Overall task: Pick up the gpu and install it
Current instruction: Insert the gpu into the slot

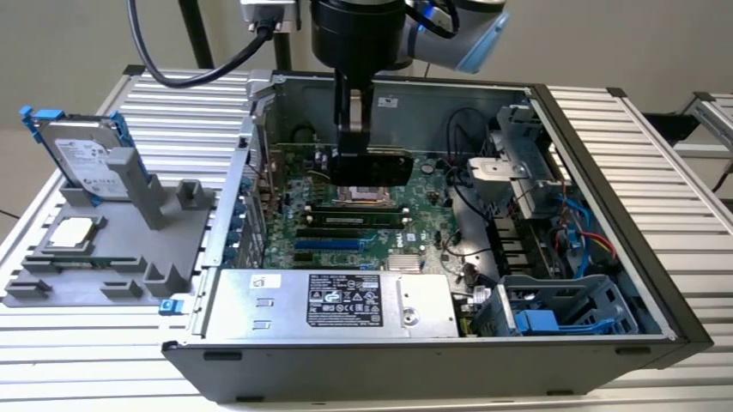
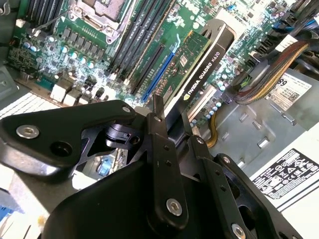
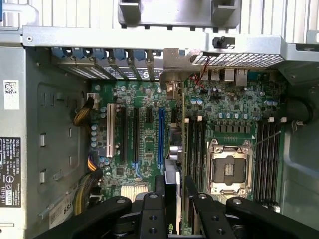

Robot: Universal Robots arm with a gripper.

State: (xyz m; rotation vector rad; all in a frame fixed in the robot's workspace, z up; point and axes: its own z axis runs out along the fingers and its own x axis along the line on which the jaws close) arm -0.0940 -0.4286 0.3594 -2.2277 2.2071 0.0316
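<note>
Over the open computer case (image 1: pixel 596 257), the black gripper (image 1: pixel 355 159) hangs above the green motherboard (image 1: pixel 424 232), pinching the thin flat GPU card with its black cooler face and green circuit-board back (image 2: pixel 202 62) between its fingers (image 2: pixel 160 144). In the second wrist view the card stands on edge, its long axis running straight out from the gripper and roughly parallel to the blue expansion slot (image 2: pixel 158 74) on the board beneath it. The first wrist view shows that blue slot (image 3: pixel 161 137) lying just beside the line of the card's edge (image 3: pixel 172 199), with the perforated rear slot openings of the case (image 3: pixel 124 62) beyond the card's far end. The card's bottom edge is still well above the slot, not yet seated. Beside the case on the ribbed metal desk (image 1: pixel 641 146), a grey holder tray (image 1: pixel 69 266) carries a silver hard drive with blue trim (image 1: pixel 81 154) and a small square silver CPU chip (image 1: pixel 71 232), both well apart from the gripper.
</note>
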